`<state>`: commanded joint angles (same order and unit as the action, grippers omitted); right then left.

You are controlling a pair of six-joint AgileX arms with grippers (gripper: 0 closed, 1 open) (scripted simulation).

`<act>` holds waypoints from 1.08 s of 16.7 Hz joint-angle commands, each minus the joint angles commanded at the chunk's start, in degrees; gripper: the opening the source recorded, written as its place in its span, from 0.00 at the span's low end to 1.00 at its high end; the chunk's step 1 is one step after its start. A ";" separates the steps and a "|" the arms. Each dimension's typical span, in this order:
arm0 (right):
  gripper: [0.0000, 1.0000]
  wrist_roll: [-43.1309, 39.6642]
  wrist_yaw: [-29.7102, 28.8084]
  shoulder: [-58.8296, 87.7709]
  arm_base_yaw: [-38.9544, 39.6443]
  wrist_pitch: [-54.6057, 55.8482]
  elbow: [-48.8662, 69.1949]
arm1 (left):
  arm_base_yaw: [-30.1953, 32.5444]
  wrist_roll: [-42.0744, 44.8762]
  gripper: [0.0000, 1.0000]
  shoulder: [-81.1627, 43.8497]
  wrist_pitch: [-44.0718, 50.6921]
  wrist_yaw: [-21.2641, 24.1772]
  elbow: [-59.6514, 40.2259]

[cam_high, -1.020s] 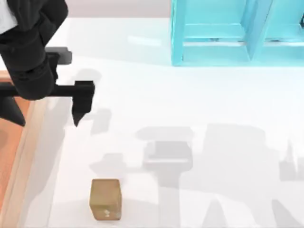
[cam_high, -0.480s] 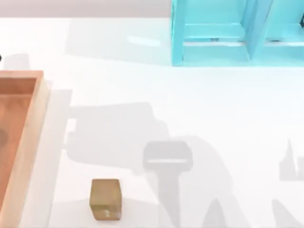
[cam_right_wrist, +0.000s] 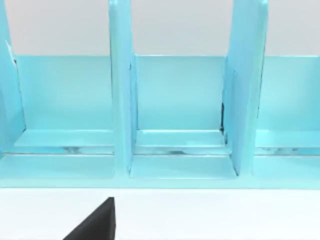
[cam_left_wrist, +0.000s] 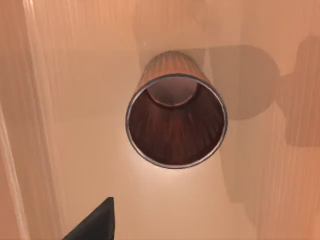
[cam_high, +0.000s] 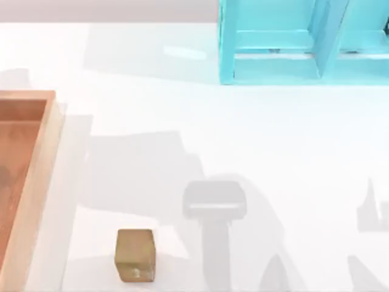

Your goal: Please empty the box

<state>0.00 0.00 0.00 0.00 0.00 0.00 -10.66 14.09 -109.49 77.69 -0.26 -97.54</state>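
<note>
The box [cam_high: 37, 182] lies at the table's left edge in the top view, with a pale rim and an orange-brown inside. The left wrist view looks down onto the box floor [cam_left_wrist: 75, 150], where a brown wooden cup [cam_left_wrist: 175, 125] with a metal rim stands with its mouth open towards the camera. A dark tip of my left gripper [cam_left_wrist: 92, 225] hangs above the floor, a little apart from the cup. My right gripper [cam_right_wrist: 95, 222] shows as a dark tip above the white table, facing the turquoise shelf.
A turquoise shelf unit [cam_high: 304, 42] stands at the back right; its open compartments [cam_right_wrist: 180, 110] face the right wrist camera. A small tan block [cam_high: 135, 255] sits on the table near the front, right of the box. Grey arm shadows cross the white tabletop.
My left arm has swung left out of the top view, uncovering the box's corner and rim. The tan block and the shelf have stayed put.
</note>
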 joint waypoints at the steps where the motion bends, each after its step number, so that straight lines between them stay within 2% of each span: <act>1: 1.00 0.00 0.00 0.00 0.00 0.00 0.00 | -0.02 -0.02 1.00 -0.72 -0.71 0.02 0.18; 7: 1.00 0.00 0.00 0.00 0.00 0.00 0.00 | 0.57 -0.57 1.00 -9.12 -11.59 0.03 2.18; 13: 1.00 0.00 0.00 0.00 0.00 0.00 0.00 | -0.30 0.16 1.00 -4.03 -19.89 0.02 16.09; 18: 1.00 0.00 0.00 0.00 0.00 0.00 0.00 | -0.47 0.39 1.00 -3.65 -21.43 0.06 17.92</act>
<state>0.00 0.00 0.00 0.00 0.00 0.00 -11.13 14.48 -113.14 56.26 -0.20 -79.63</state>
